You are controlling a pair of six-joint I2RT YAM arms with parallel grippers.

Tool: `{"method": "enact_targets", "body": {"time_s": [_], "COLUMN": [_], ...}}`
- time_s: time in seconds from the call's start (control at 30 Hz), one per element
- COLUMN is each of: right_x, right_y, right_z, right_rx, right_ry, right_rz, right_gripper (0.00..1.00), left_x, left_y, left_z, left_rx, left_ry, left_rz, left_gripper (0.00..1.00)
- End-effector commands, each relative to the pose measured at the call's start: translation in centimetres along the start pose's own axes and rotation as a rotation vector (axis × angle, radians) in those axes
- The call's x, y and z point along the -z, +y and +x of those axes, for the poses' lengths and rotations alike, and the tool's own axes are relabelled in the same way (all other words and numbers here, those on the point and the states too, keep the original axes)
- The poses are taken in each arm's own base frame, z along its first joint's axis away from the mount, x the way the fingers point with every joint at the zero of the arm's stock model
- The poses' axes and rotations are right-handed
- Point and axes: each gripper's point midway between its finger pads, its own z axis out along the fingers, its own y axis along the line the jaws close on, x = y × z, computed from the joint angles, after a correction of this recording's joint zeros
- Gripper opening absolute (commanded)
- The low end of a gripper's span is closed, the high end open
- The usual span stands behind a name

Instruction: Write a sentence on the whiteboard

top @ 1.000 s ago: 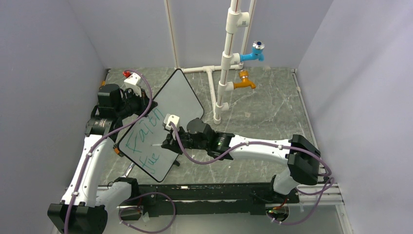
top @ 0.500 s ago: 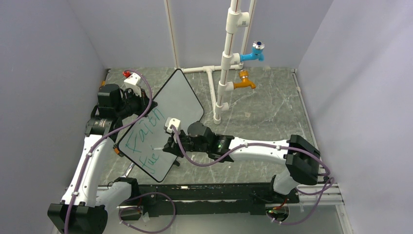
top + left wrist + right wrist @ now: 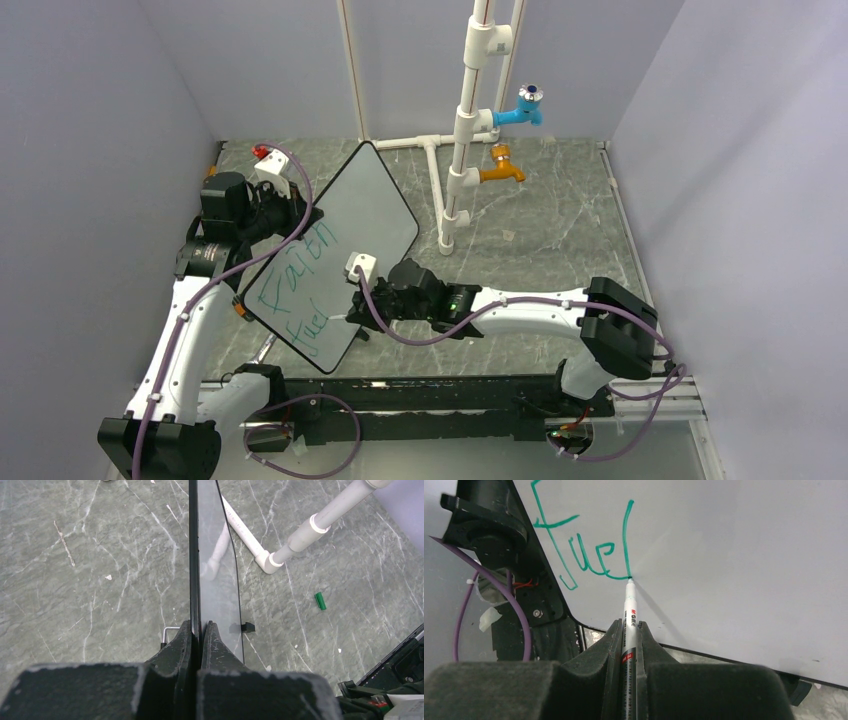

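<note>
Top view looks down — close wrist views share its whiteboard (image 3: 372, 200).

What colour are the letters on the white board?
Green. The lower word on the whiteboard shows best in the right wrist view, above the marker.

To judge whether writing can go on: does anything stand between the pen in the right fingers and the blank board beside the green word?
Nothing visible does. The pen, clamped in the right fingers, has its tip on the whiteboard at the end of the green writing; the board beyond is bare.
</note>
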Motion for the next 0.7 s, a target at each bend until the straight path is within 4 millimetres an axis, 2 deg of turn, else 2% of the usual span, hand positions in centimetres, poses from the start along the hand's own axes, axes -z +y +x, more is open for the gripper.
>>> {"method": "enact_targets", "body": {"time_s": [0.0,0.3,0.67], "right_x": [0.0,0.2,0.2], "right_y": [-0.8,-1.4,-2.1], "right_z": [-1.1,-1.3,-4.3], "right_rx": [-0.005,0.012,0.068], "right_ry": [-0.055,-0.053,-0.091], "right_rz": [0.039,0.073,0.112], "right_gripper": [0.00,0.00,0.00], "left_x": [-0.1,-0.1,-0.1], "left_y": [1.8,1.8,1.8], "left_z": [2.8,2.7,2.8], "left_rx": [-0.087,-0.087,-0.086], "left_ry": [0.088,0.087,0.088], "left_rz": [-0.064,-0.064,-0.065], "left_gripper": [0.00,0.00,0.00]}}
